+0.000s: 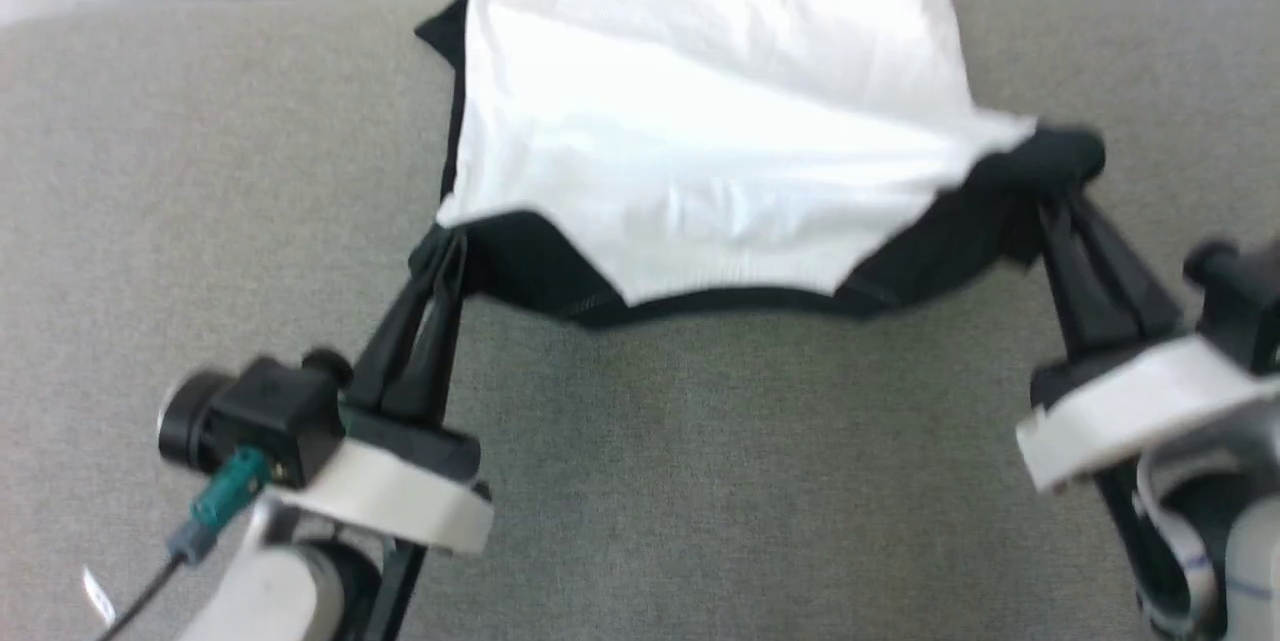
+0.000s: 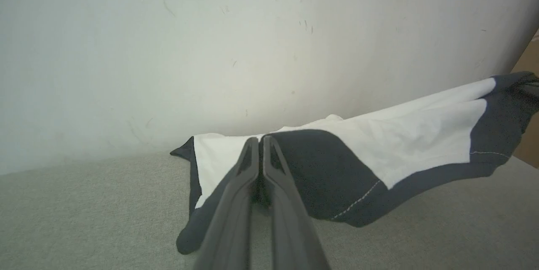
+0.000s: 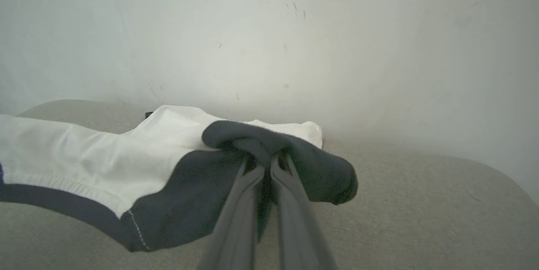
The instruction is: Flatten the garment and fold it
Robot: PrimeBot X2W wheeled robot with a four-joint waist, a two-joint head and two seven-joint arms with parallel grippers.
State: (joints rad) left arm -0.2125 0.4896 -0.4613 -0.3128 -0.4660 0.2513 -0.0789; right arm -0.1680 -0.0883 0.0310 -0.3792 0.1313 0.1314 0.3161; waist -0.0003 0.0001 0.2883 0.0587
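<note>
Head view — thin white shirt with black sleeves [image 1: 700,141] ahead on grey upholstered surface [image 1: 700,441], near edge stretched crosswise between left gripper [image 1: 445,256] and right gripper [image 1: 1060,196]. Left wrist view — jaws pinching black cloth, shirt runs right. Right wrist view — likewise, shirt runs left.

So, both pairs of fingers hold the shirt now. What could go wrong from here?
The right fingers pinch a bunched black wad of the garment, so layers may slip. The left fingers hold a thin black edge; a hard pull might free it. The near edge sags between them, possibly creasing.
</note>
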